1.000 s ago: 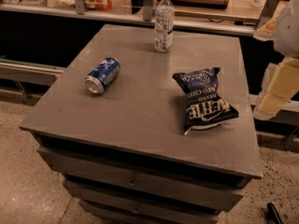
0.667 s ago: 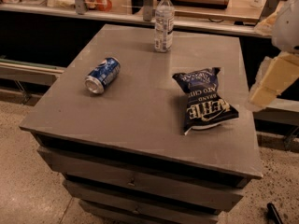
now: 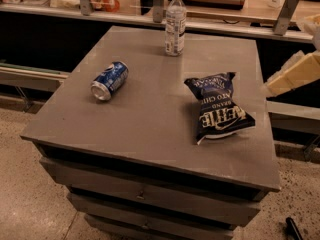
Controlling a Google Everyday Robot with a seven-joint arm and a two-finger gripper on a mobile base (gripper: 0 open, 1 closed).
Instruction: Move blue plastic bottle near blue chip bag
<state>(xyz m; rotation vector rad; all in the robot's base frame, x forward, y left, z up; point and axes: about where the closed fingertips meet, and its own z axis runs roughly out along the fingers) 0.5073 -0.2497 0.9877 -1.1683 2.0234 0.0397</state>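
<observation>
The blue plastic bottle point(image 3: 175, 23) stands upright at the far edge of the grey table point(image 3: 150, 129); it is clear, with a white cap and a white-and-blue label. The blue chip bag point(image 3: 217, 106) lies flat on the right half of the table, dark navy with white lettering. My gripper point(image 3: 282, 81) shows only as a cream-coloured part at the right edge of the view. It is off the table's right side, beyond the bag and well apart from the bottle. It touches nothing.
A blue soda can point(image 3: 110, 80) lies on its side on the left half of the table. A counter with metal posts point(image 3: 160, 4) runs behind the table. Drawers point(image 3: 145, 194) sit below the tabletop, and the floor is speckled.
The cream part of my arm at the right edge has moved level and tilted flatter, with its tip pointing toward the table. The bottle, the bag and the can have not moved.
</observation>
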